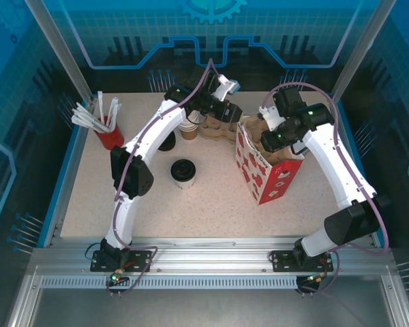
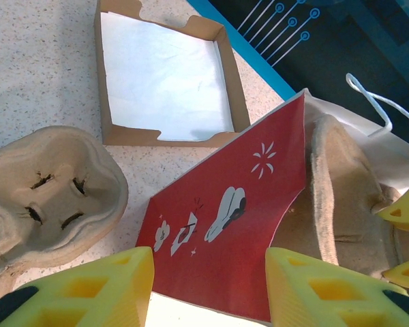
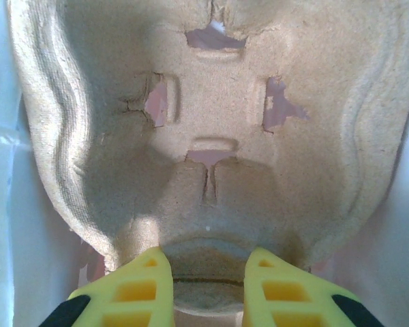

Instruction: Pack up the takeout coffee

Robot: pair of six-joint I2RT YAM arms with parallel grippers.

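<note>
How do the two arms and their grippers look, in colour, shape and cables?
The left arm and the right arm have white curved links with black joints and black bases. A purple cable runs along each, and small green lights glow on them. The left gripper and right gripper have yellow fingers with cut-out windows and black patches.

**Top external:** fixed, high above and behind the arm bases, facing down and forward. Far off, whole table [image 1: 211,211] framed, red paper bag [image 1: 266,170] right of centre.
**Left wrist:** close beside the bag, angled down across its red printed face.
**Right wrist:** closest, at the bag's mouth, facing the pulp cup carrier [image 3: 211,136] inside.
**Shared:** bag in all three views; carrier in the bag's mouth in both wrist views.
</note>
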